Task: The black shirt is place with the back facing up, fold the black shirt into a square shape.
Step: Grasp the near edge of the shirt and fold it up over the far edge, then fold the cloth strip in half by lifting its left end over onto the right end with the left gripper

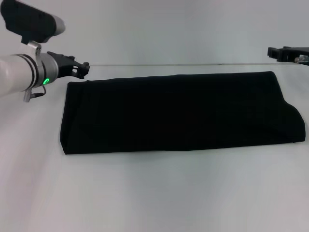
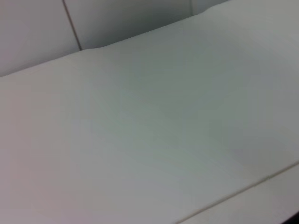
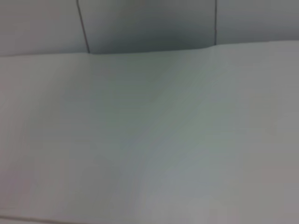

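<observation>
Bare counter (image 1: 154, 193) lying nearest camera, black shirt (image 1: 178, 113) resting just beyond as long folded band, lettering not showing. Left pincer (image 1: 83, 69) hovering just off shirt's far left corner, looking closed. Right pincer (image 1: 285, 53) sitting beyond shirt's far right corner, state unclear, cannot tell. Risk: pinching only top layer when folding band across, layers sliding, square coming out skewed.

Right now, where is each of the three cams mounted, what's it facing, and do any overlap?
Head: on the robot's head, looking forward and down at the folded black cloth shirt on the white table; left gripper and right gripper show.
Left wrist: on the left arm, facing bare table; no fingers visible.
Right wrist: same, right arm.
Shared: both wrist views show only table and wall.
</observation>
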